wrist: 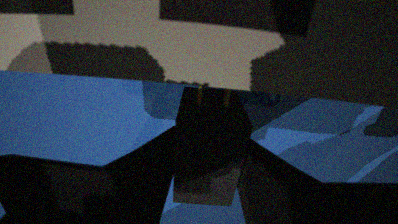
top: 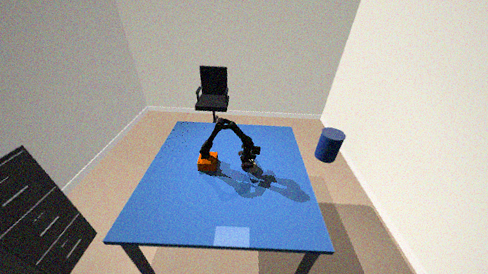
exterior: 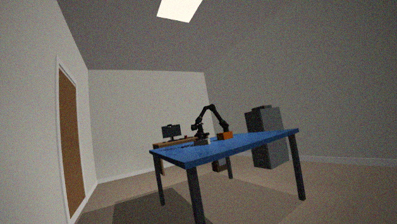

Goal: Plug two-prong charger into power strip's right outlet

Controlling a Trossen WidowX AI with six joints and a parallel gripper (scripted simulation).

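The pincer [wrist: 212, 165] is clamped on the dark charger [wrist: 212, 125], whose 2 prongs [wrist: 201, 91] point away from the wrist over the blue table [top: 181, 206]. The arm stands near the table's middle, with a chair [top: 212, 90] beyond the far edge; bare blue surface stretches toward the near edge.

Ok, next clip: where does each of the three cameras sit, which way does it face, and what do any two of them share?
Top: high in the room, looking down on the blue table; whole arm on its orange base, with chair behind.
Exterior: low, off a table corner, facing the arm's side; monitor behind.
Wrist: on the arm, looking past the gripper, shut on the dark charger, prongs pointing away.
Shared: top and exterior both show the arm, base and table.
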